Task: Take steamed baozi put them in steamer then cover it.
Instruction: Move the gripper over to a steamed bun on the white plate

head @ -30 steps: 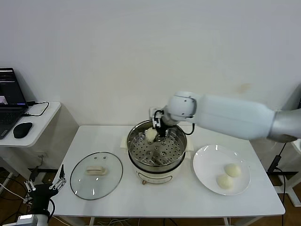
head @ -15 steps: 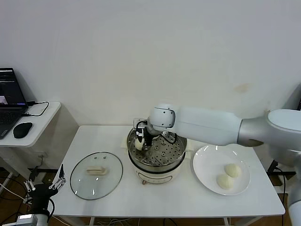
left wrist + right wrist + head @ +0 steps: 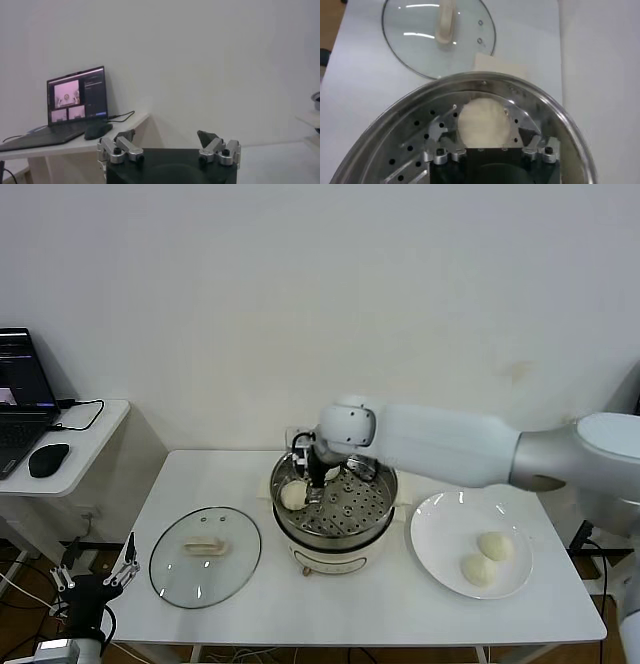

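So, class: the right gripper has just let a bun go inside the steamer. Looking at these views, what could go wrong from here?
1. The baozi lies hard against the steamer wall, between the open fingers of the right gripper; a careless lift might drag or dent it.
2. Two buns wait on the plate; dropped blindly, they could crowd the tray.
3. The cover lies flat on the table, and its low handle may be hard to grip.

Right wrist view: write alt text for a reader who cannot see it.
The right pincer, jaws open, hangs over a round cream-white bun lying on the perforated tray of the shiny steel steamer. Beyond the pot, a clear glass lid with a cream bar handle lies flat on the white table.
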